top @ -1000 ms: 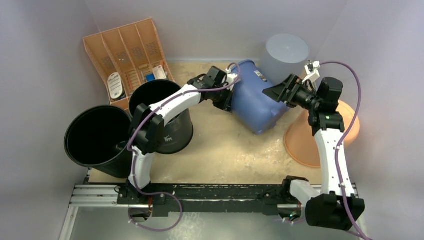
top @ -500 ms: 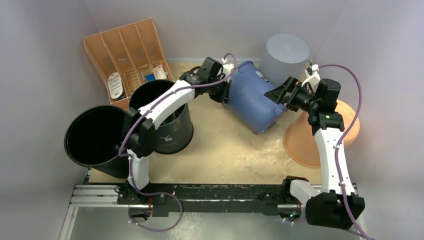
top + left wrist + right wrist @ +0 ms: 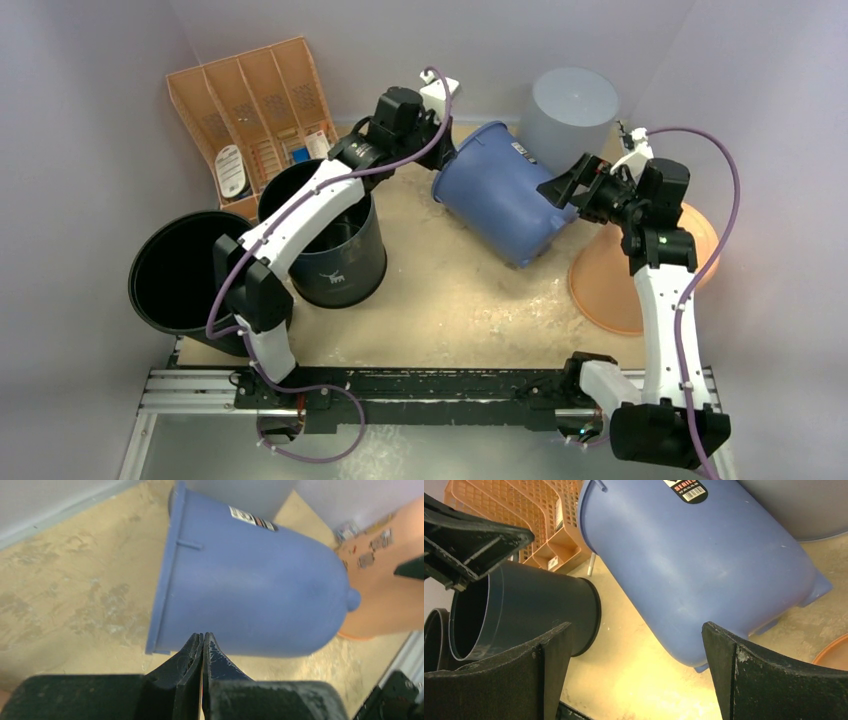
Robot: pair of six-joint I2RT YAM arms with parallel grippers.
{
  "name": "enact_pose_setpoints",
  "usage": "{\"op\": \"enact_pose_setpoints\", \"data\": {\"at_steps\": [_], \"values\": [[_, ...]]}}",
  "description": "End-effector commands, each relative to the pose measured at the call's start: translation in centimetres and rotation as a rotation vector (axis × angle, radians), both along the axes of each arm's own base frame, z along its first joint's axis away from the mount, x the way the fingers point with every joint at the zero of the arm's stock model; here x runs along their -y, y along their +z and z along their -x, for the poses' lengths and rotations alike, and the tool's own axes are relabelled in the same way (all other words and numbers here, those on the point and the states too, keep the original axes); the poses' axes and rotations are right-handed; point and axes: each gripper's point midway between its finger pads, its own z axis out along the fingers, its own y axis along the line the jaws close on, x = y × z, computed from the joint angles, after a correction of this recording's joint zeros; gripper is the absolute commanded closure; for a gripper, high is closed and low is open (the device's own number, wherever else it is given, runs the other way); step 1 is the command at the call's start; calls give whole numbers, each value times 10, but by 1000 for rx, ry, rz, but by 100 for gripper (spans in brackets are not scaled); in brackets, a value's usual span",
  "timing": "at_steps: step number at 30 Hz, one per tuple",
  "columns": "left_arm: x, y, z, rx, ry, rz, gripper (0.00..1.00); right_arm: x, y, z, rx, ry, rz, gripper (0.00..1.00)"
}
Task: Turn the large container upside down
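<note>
Blue bin (image 3: 500, 195) tilted on the bench (image 3: 440, 300), closed empty left end effector (image 3: 202, 639) at ten o'clock, right end effector (image 3: 635, 626) spread wide at three.

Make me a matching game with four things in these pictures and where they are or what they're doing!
Things:
1. large blue container
2. orange organiser
3. left gripper
4. right gripper

Places and states:
a. wide open
b. tipped over on its side
c. in the back left corner
d. shut, holding nothing

Pairs: 1-b, 2-c, 3-d, 4-a
</note>
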Motion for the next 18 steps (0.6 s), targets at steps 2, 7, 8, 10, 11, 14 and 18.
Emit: {"op": "enact_pose_setpoints", "data": {"at_steps": [2, 7, 8, 10, 11, 14, 18], "values": [[-9, 43, -34, 170, 148, 120, 99, 11, 0, 3, -1, -55, 50, 0], [-17, 39, -40, 207, 159, 86, 89, 15, -11, 6, -48, -65, 77, 0], [-19, 36, -42, 199, 163, 54, 89, 14, -12, 7, -48, -62, 78, 0], [-17, 28, -44, 156, 138, 58, 88, 13, -13, 8, -48, -65, 66, 0], [-17, 24, -46, 136, 141, 68, 87, 13, -14, 8, -49, -66, 64, 0], [-15, 12, -53, 108, 150, 64, 81, 12, -15, 11, -51, -53, 66, 0], [-8, 7, -59, 85, 132, 93, 56, 19, -8, 8, -20, -89, 94, 0]]}}
